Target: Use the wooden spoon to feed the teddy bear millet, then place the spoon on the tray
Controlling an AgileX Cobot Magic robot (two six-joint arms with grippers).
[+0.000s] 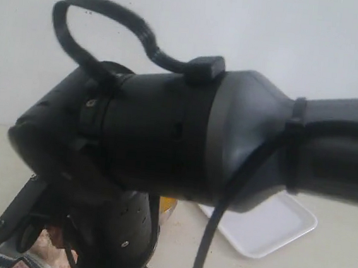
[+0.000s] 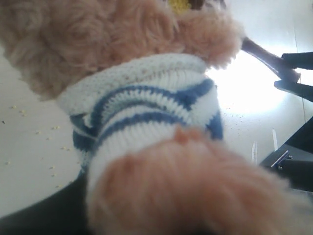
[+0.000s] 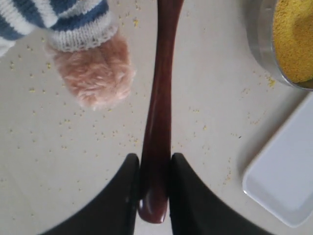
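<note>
Two black fingers [image 3: 122, 196] of the right gripper [image 3: 155, 188] clamp the spoon [image 3: 159, 112] near its handle end, the shaft running straight out from between them above the grain-strewn worktop [image 3: 205, 98]. Beside the shaft lies the bear [image 3: 93, 68], its paw and striped sleeve apart from the spoon. Millet [image 3: 293, 39] fills a steel bowl [image 3: 257, 39] just beside the tray [image 3: 286, 181]. Whether the left fingers are wide or closed cannot be told, but the bear's fur and shirt fill that wrist view.
</note>
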